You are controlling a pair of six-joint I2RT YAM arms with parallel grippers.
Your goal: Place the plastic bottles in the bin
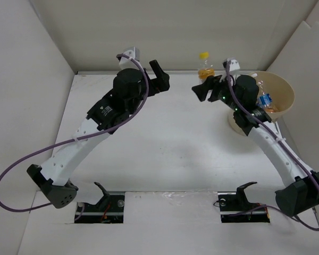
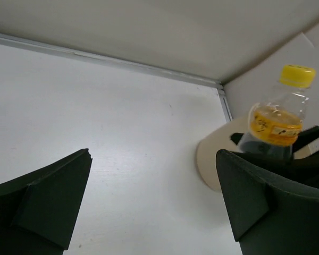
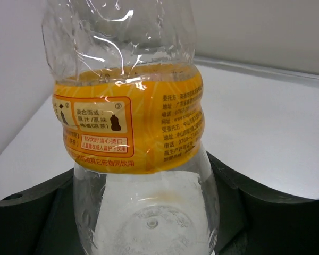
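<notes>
The yellow-capped bottle (image 1: 204, 68) is upright near the back wall (image 1: 175, 32), pinched low on its body by the right gripper (image 1: 207, 86). From the right wrist camera the bottle (image 3: 133, 122) fills the view: clear, crinkled plastic with an orange printed label around its middle, and a dark finger (image 3: 276, 212) pressed in on each side of its lower part. Its base is well clear of the table (image 1: 170, 138). Just to the right of this gripper is the bin (image 1: 288, 90), a wide tan bucket, with a blue-labelled bottle (image 1: 264, 100) and a clear bottle (image 1: 261, 83) lying inside; the rest of its contents are too small to make out. Off to the left, well apart from the held bottle, the left gripper (image 1: 162, 77) hangs over bare table with its fingers (image 2: 42, 207) spread wide and nothing between them.
</notes>
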